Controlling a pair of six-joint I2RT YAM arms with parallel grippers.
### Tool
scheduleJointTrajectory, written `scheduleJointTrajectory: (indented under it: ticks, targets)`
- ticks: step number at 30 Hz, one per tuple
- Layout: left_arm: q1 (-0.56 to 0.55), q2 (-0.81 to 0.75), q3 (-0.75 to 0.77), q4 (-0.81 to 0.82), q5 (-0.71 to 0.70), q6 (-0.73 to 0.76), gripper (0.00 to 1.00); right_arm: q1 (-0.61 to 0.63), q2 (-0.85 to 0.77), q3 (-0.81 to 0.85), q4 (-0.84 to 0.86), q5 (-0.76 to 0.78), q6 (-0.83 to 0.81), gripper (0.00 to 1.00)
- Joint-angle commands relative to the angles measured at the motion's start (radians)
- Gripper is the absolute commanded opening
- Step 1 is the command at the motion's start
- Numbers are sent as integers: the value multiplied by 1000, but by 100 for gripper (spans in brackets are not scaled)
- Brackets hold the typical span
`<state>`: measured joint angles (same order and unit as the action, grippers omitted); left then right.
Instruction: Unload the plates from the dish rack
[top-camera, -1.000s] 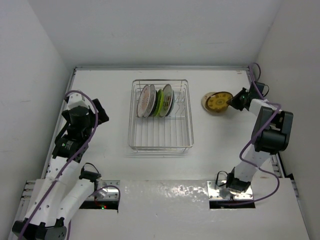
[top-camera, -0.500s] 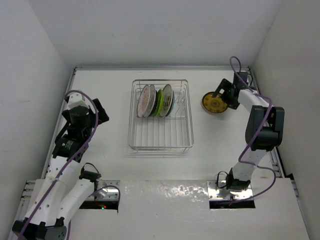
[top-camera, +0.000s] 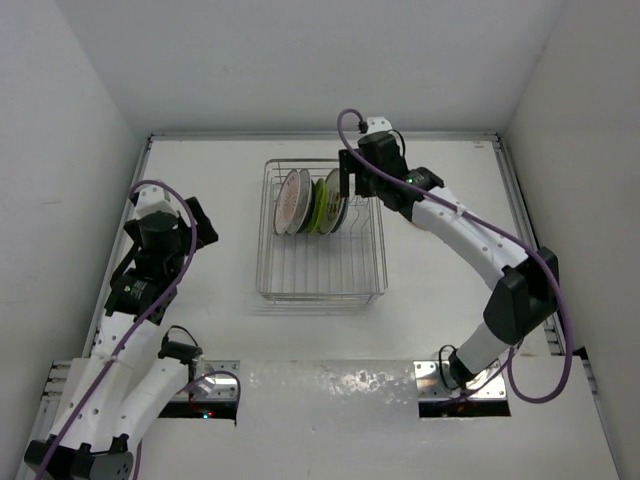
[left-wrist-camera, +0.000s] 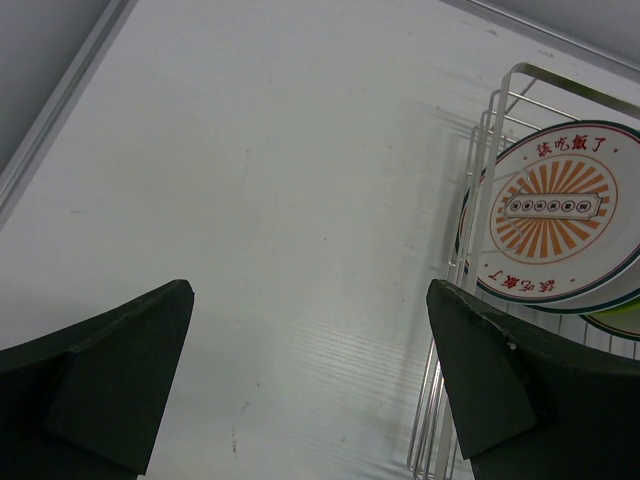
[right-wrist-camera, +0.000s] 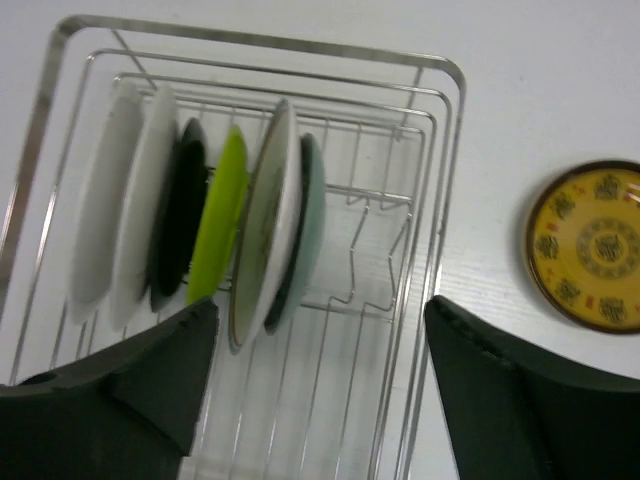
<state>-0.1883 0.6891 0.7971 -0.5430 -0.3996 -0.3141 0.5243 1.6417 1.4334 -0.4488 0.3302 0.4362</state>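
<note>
The silver wire dish rack (top-camera: 320, 296) stands mid-table with several plates upright in its tines. In the right wrist view I see two white plates (right-wrist-camera: 120, 210), a lime green one (right-wrist-camera: 222, 215) and a pale patterned one (right-wrist-camera: 268, 215). A yellow-gold plate (right-wrist-camera: 590, 245) lies flat on the table beside the rack. My right gripper (top-camera: 347, 190) (right-wrist-camera: 315, 390) hovers open over the rack's right half, holding nothing. Far to the left of the rack my left gripper (top-camera: 200, 225) (left-wrist-camera: 310, 370) is open and empty. It faces the white plate with red marks (left-wrist-camera: 555, 210).
White walls close in the table on the left, back and right. My right arm (top-camera: 470, 235) stretches across the table's right side and hides the yellow plate in the top view. Bare table (left-wrist-camera: 280, 200) lies between my left gripper and the rack (left-wrist-camera: 470, 230).
My right gripper let go of the yellow-gold plate on the table right of the rack, then swung left over the rack. The left arm has not moved.
</note>
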Motion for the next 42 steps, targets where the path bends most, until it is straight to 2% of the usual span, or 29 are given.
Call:
scheduleJointTrajectory:
  ticks: [1,3,9,13,17,26,29,31,33,35,36,37,42]
  targets:
    - [10,1,16,32,-4,12,100,20,-26,-33,56,43,9,81]
    - [10,0,16,32,-2,12,100,29,-34,-71,120,14,38,71]
    - [10,1,14,37,13,15,100,31,-48,-123,214,-26,79,61]
    - [10,1,14,38,15,15,100,31,-25,-103,202,-26,91,51]
    - [12,-3,14,37,12,15,100,36,16,-68,173,-25,111,47]
    - [10,0,14,37,11,15,100,80,227,192,32,44,111,42]
    - [12,-2,16,37,15,17,100,105,302,304,-48,121,101,29]
    - [10,-3,16,38,16,17,100,126,363,393,-117,191,90,23]
    - [10,-5,16,38,16,17,100,141,398,470,-174,230,84,22]
    - [10,-8,14,38,18,17,100,151,438,504,-198,276,81,20]
    - [10,-10,14,38,19,17,100,160,448,527,-215,294,81,14]
    - [12,-11,14,40,19,17,100,161,461,535,-221,321,79,13]
    - [10,-17,16,40,22,17,100,174,501,564,-258,374,67,13]
